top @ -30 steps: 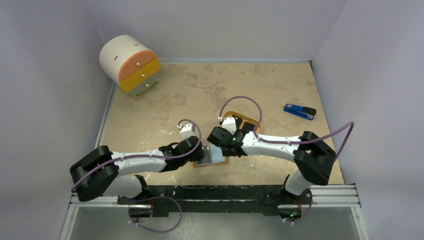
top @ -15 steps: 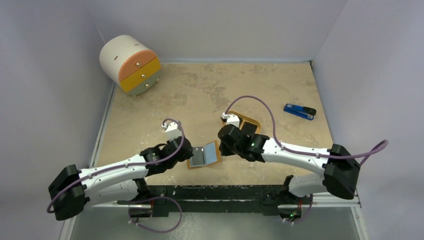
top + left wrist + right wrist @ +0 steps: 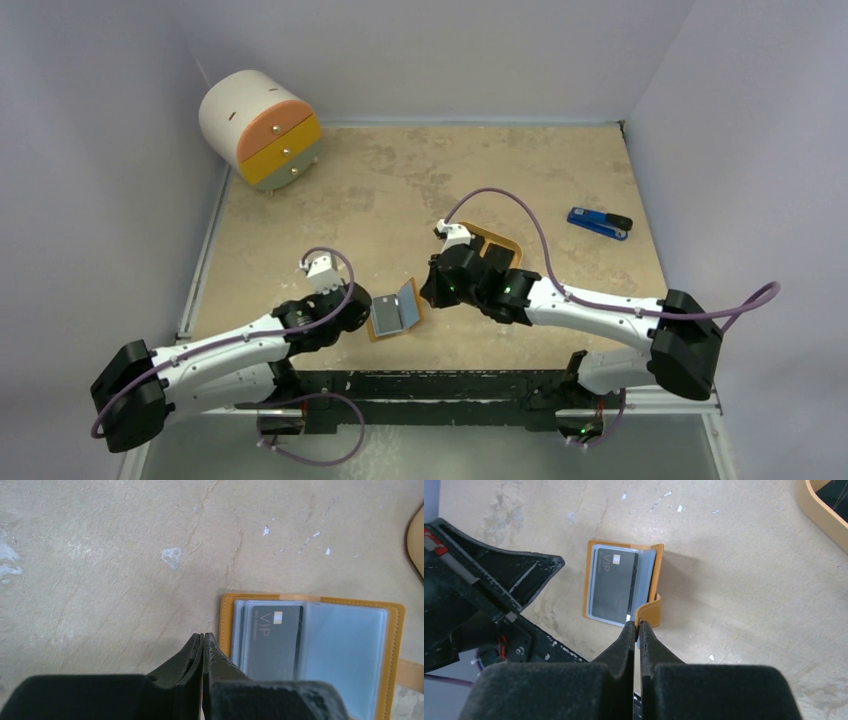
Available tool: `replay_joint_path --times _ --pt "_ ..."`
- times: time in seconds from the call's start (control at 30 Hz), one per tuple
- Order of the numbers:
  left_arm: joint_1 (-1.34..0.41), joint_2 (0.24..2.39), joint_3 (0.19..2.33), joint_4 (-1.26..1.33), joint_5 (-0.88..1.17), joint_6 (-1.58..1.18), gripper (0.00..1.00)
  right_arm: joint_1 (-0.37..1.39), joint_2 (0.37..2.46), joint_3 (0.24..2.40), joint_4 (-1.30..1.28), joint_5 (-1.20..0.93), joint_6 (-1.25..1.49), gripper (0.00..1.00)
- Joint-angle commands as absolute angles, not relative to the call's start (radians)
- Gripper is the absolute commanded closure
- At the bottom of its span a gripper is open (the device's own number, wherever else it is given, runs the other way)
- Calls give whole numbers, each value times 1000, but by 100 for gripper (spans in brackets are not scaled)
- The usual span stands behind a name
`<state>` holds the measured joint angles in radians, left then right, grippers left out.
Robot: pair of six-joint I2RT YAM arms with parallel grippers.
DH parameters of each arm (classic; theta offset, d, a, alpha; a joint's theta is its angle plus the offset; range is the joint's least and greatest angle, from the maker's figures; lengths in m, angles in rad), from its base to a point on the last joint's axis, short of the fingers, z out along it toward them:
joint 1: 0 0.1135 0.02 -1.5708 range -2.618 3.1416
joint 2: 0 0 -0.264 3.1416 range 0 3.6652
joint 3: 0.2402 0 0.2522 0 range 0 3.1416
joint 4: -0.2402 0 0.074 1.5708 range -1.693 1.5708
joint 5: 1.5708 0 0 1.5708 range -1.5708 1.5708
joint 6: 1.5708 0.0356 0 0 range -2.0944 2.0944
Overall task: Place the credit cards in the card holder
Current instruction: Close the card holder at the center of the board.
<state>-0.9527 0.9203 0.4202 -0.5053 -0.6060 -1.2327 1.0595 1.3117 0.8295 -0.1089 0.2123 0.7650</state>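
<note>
Our left pincer, clenched on nothing, sat low over the table with the open card holder just to its right. A black VIP credit card lay tucked in the sleeve nearest its tips. Our right pincer, also clenched, had its tips against the raised snap tab; we could not tell whether it pinched it. Folding shut looked the job. We judged the flap should be swept gently leftward while the left tips braced the holder's edge against sliding.
</note>
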Motion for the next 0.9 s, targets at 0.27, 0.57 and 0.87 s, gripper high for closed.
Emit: replay_joint_path --times 0.27,0.57,0.87 --pt "-940 1052 346 -276 -474 -1241 100 1061 1301 779 141 57 750 100" --pt "-937 1083 300 -95 -422 -1206 100 1061 1383 714 288 -23 829 100" --pt "-924 1125 304 -32 -408 -1204 100 1061 1445 666 481 -123 818 100"
